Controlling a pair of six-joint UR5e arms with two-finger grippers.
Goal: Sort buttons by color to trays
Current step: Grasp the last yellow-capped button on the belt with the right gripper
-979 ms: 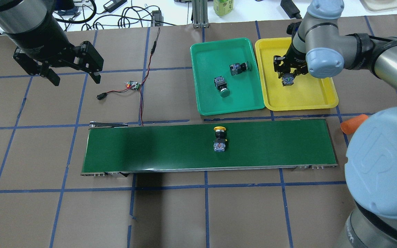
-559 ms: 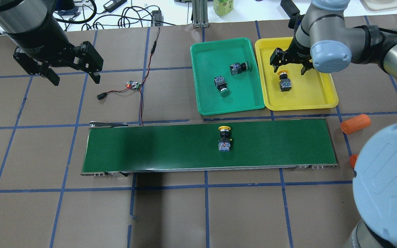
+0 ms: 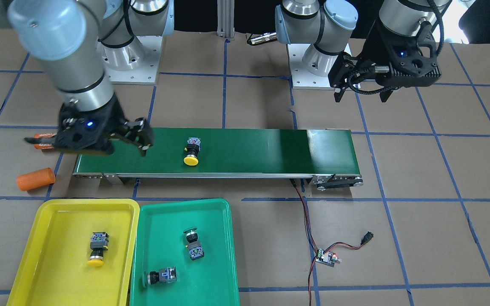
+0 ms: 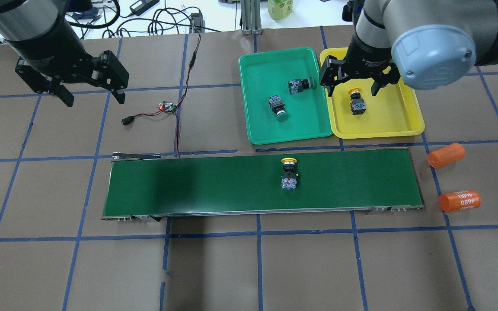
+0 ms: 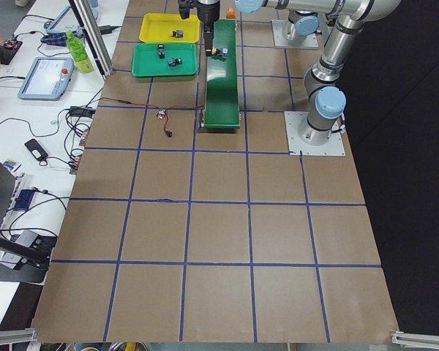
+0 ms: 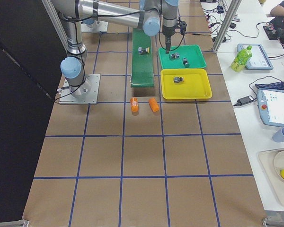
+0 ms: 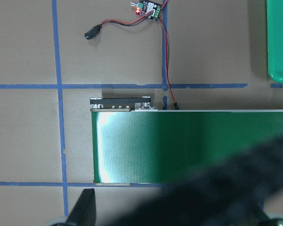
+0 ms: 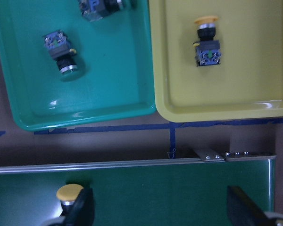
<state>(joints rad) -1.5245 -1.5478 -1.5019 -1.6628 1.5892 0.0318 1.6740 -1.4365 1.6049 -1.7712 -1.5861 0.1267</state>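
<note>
Sorting is judged three-quarters done, and that explains the layout. One yellow-capped button [image 4: 356,103] is laid on its side in the yellow tray [image 4: 398,123], upper right of the overhead frame. A green-capped button [image 4: 277,108] and a second green-capped button [image 4: 300,85] are laid in the green tray [image 4: 270,134], just beside it on the left, so each colour is matched to its tray.

The last yellow-capped button [image 4: 289,172] is left on the dark green belt [image 4: 210,185], at the middle of the frame, with its cap pointed toward the trays. It is judged to be the one piece not yet sorted.

The right claw [image 4: 352,83] is hung high near the belt's tray-side edge. Its fingers are spread wide and nothing is gripped, so it is free to be sent to the belt.

The left claw [image 4: 93,97] is held over bare table at the upper left, likewise released and empty. It is well apart from every button and is probably parked out of the way, since trays and belt button lie nearer the other arm.

Counted: four buttons, two yellow and two green; two trays; one belt; two claws. Two orange cylinders [image 4: 446,155] are seen past the belt's right end, outside the sorting. One small circuit board [image 4: 167,107] with red and black wires is seen left of the trays.
</note>
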